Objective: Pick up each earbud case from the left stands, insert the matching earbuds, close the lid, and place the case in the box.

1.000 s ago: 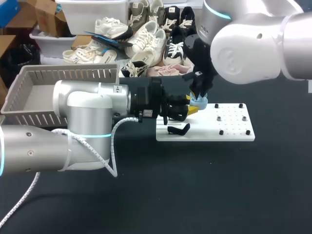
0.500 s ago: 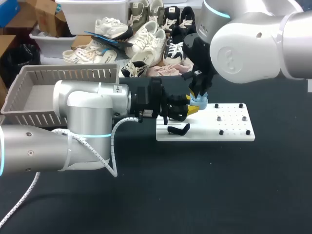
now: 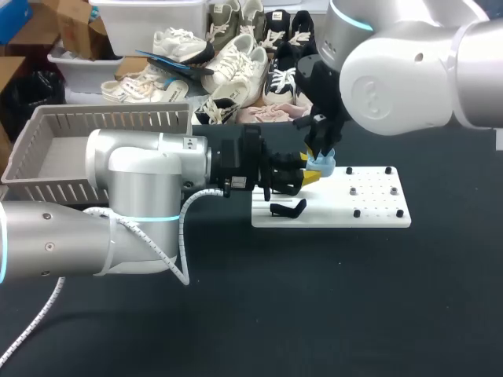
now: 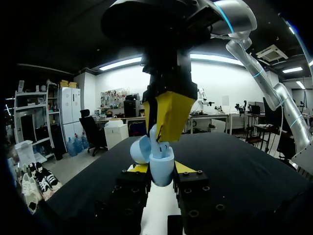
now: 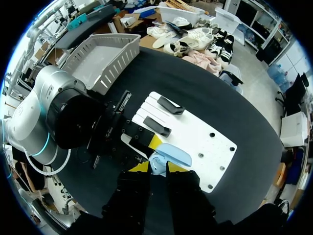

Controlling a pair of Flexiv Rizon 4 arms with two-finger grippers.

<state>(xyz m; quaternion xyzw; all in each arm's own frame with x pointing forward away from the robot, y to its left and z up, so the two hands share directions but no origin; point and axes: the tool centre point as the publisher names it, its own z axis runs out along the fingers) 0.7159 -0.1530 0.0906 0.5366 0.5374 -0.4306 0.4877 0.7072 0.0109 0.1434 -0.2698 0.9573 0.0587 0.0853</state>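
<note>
My left gripper [image 3: 311, 174] [image 4: 161, 169] is shut on a light blue earbud case [image 3: 322, 165] [image 4: 160, 166] [image 5: 171, 155], held above the white stand board [image 3: 377, 210]. The case's lid [image 4: 138, 149] stands open. My right gripper [image 3: 324, 149] [image 5: 157, 167] comes down from above onto the open case. Its yellow fingers [image 4: 171, 115] pinch a small light blue earbud [image 4: 153, 136] at the case's mouth. Two black stands [image 5: 170, 105] [image 5: 156, 126] on the board carry nothing.
A grey slatted basket [image 3: 47, 157] [image 5: 98, 58] stands at the back left of the black table. The board's right half [image 3: 385, 192] has several small black pegs. Shoes and bins lie beyond the table's far edge.
</note>
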